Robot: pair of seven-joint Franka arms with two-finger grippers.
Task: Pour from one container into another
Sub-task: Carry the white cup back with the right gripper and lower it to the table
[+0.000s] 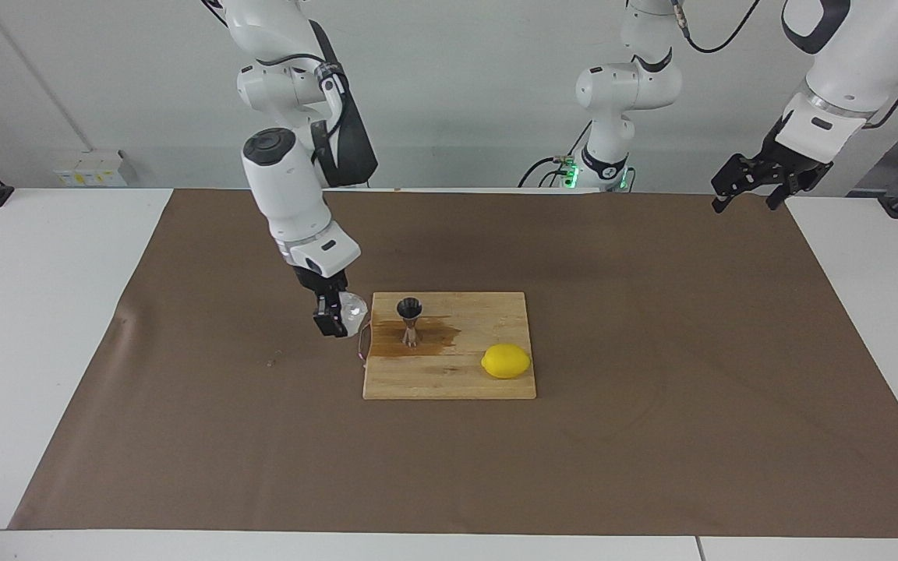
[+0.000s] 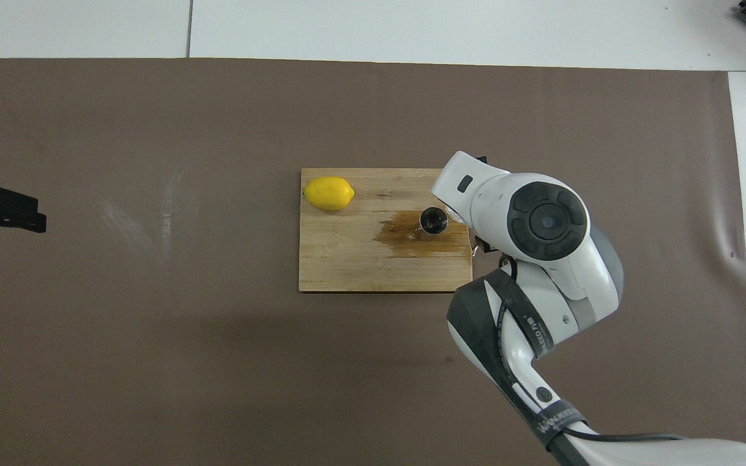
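Note:
My right gripper is shut on the small clear glass cup and holds it raised, tilted, over the brown mat at the board's edge toward the right arm's end. The steel hourglass jigger stands upright on the wooden cutting board, in a dark wet stain, a short way from the cup. In the overhead view the right arm covers the gripper and the cup, and the jigger shows beside the arm. My left gripper is open and waits raised over the mat's edge at the left arm's end.
A yellow lemon lies on the board at its end toward the left arm, and shows in the overhead view too. The brown mat covers most of the white table.

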